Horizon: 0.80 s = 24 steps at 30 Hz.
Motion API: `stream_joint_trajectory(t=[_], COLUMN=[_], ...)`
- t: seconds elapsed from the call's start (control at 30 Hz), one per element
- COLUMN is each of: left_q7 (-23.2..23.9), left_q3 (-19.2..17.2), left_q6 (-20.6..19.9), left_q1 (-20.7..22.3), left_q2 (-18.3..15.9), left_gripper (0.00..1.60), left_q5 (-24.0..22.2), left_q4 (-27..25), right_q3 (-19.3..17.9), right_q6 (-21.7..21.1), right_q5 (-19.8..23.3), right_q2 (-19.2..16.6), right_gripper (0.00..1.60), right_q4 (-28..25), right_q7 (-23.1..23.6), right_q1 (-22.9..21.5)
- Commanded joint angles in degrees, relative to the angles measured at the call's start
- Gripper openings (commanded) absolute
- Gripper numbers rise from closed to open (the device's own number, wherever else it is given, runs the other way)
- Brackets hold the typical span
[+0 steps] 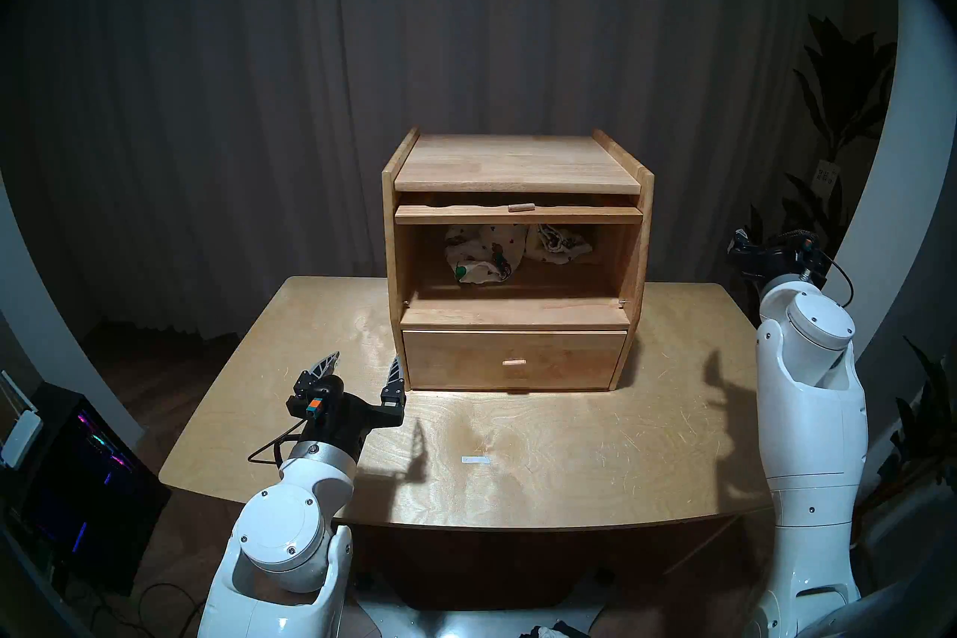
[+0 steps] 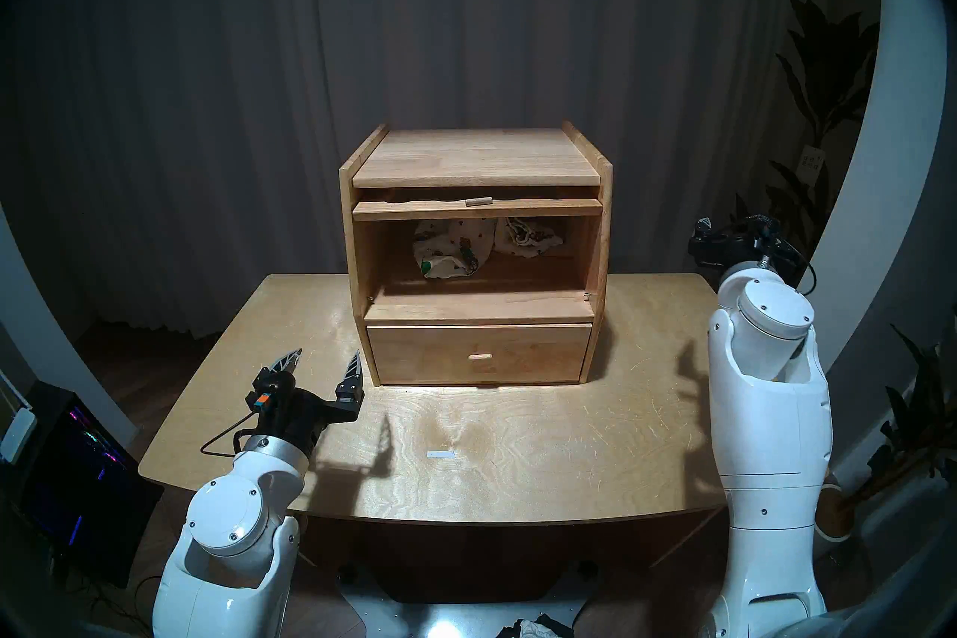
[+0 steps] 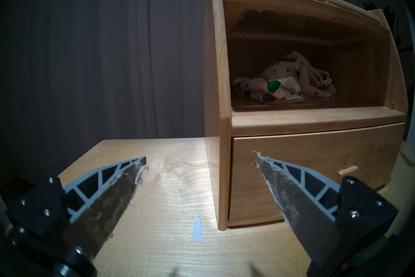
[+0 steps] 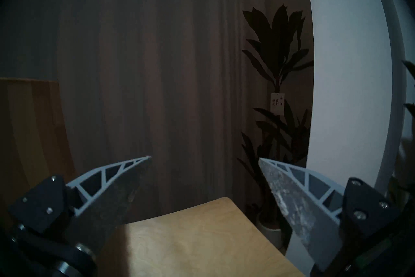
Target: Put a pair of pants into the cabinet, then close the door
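The light-wood cabinet (image 1: pixel 518 160) stands at the back middle of the table. Its door (image 1: pixel 518 215) is lifted and lies flat under the top board, peg handle (image 1: pixel 519 207) facing me, so the upper compartment is open. The pair of pants (image 1: pixel 484 259) (image 3: pixel 283 81) lies crumpled inside, cream cloth with coloured prints. My left gripper (image 1: pixel 365 356) (image 3: pixel 199 156) hovers open and empty over the table, just left of the drawer's front corner. My right gripper (image 4: pixel 204 158) is open and empty at the table's far right corner, facing the curtain.
The drawer (image 1: pixel 512 360) below the compartment is shut. A small white tape mark (image 1: pixel 475 459) lies on the table (image 1: pixel 595 466) in front of the cabinet. A lit computer case (image 1: pixel 77 466) stands on the floor at left, plants (image 1: pixel 839 103) at right, a curtain behind.
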<state>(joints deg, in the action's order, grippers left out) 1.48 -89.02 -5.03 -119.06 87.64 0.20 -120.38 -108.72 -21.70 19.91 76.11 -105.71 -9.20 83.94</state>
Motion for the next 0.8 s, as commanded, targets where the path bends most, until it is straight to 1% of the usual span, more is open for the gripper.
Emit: stream_joint_trajectory(t=[0.0, 0.1, 0.2, 0.23, 0.3, 0.33, 0.37, 0.43, 0.47, 0.5, 0.57, 0.63, 0.67, 0.73, 0.77], left_q7=[0.2, 0.2, 0.2, 0.2, 0.7, 0.8, 0.8, 1.0, 1.2, 1.1, 1.7, 2.0, 2.4, 3.2, 3.2], left_q3=[0.1, 0.1, 0.1, 0.1, 0.0, -0.1, 0.0, 0.1, 0.3, 0.9, 1.5, 2.2, 2.7, 3.5, 3.5], left_q6=[0.4, 0.4, 0.3, 0.3, 0.8, 0.9, 0.8, 0.9, 1.1, 1.4, 1.6, 2.6, 2.2, 1.5, 1.5], left_q1=[0.3, 0.2, 0.1, 0.1, -0.1, -0.2, -0.3, -0.4, -0.5, -0.6, -0.6, 1.0, 1.7, 2.8, 2.8], left_q2=[-0.1, -0.1, -0.2, -0.2, -0.3, -0.5, -0.5, -0.6, -0.8, -1.2, -1.4, -3.1, -4.3, -6.7, -6.7], left_gripper=[1.60, 1.60, 1.60, 1.60, 1.60, 1.60, 1.60, 1.60, 1.60, 1.60, 1.60, 1.60, 1.60, 1.60, 1.60], left_q5=[0.0, 0.0, 0.0, 0.0, -0.5, -0.3, -0.2, -0.3, -0.1, 1.2, 1.1, 3.8, 5.5, 9.4, 9.4], left_q4=[-1.8, -2.0, -2.1, -2.1, -2.5, -2.7, -3.2, -3.6, -4.3, -5.8, -8.0, -8.8, -9.9, -11.0, -11.0], right_q3=[0.3, 1.4, 1.7, 1.7, 1.1, 0.9, 0.9, 0.9, 1.1, 1.1, 0.7, 0.5, 0.3, 0.2, 0.2], right_q6=[5.4, 6.8, 9.3, 9.3, 11.3, 11.6, 12.7, 13.3, 14.1, 15.3, 16.4, 16.7, 16.8, 16.9, 16.9], right_q5=[8.1, 9.8, 11.5, 11.5, 11.1, 10.7, 11.3, 11.4, 11.8, 12.1, 12.2, 12.2, 12.1, 12.1, 12.1], right_q2=[-1.6, -4.2, -7.3, -7.3, -9.3, -9.2, -10.5, -10.7, -11.6, -12.4, -12.7, -12.7, -12.6, -12.5, -12.5], right_gripper=[1.60, 1.60, 1.60, 1.60, 1.60, 1.60, 1.60, 1.60, 1.60, 1.60, 1.60, 1.60, 1.60, 1.60, 1.60], right_q4=[0.6, 1.9, 3.6, 3.6, 5.0, 5.0, 5.6, 5.9, 6.5, 7.3, 8.1, 8.6, 8.9, 9.1, 9.1], right_q7=[6.8, 10.0, 13.4, 13.4, 16.6, 16.9, 18.7, 19.2, 20.6, 22.4, 25.1, 26.1, 27.3, 27.6, 27.6], right_q1=[0.5, 1.2, 2.6, 2.6, 3.9, 4.1, 4.6, 4.6, 4.9, 5.0, 5.0, 4.9, 4.7, 4.6, 4.6])
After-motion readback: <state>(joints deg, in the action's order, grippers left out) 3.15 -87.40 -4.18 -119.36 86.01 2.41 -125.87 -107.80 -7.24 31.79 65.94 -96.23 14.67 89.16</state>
